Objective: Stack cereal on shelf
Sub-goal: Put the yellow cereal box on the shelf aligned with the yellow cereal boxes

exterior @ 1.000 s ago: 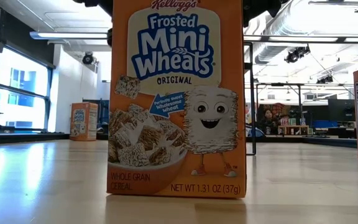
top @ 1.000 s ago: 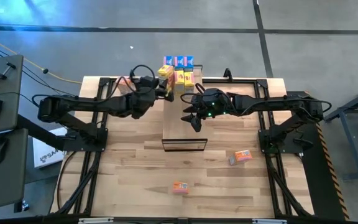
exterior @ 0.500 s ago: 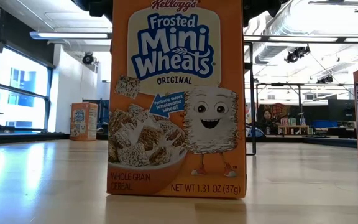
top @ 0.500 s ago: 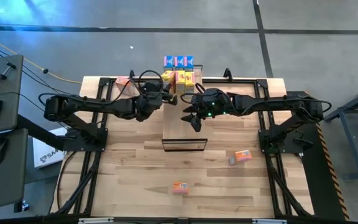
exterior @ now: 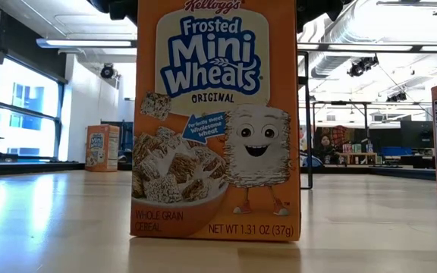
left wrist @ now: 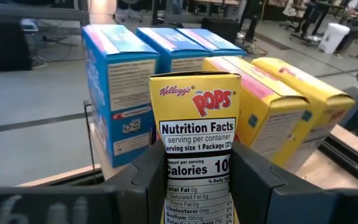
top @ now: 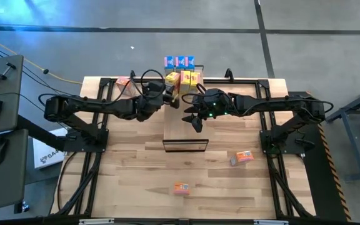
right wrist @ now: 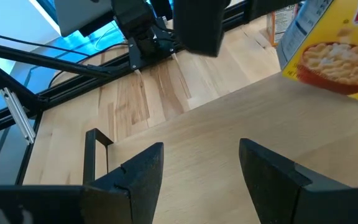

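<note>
The shelf is a narrow plank unit running from mid-table to the far edge. On its far end stand three blue cereal boxes and two yellow ones, which the left wrist view also shows, blue and yellow. My left gripper is shut on another yellow Pops box just left of the yellow pair. My right gripper hangs open over the shelf's middle, touching nothing. My left gripper pinches the yellow Pops box by its two broad faces, low on the box, with one finger on each side. The fingers come level from the table's left. The box stands upright, narrow nutrition panel toward the wrist camera; whether its base touches the shelf I cannot tell.
Loose orange-red boxes lie on the tabletop near the near edge, at right of the shelf and at the far left corner. One stands right before the low camera, hiding the shelf. Bare wood lies on both sides of the shelf.
My left gripper has carried the yellow box a short way toward the table's right and near edge, from beside the blue boxes to beside the yellow pair, staying shut on it. The right arm has kept still.
</note>
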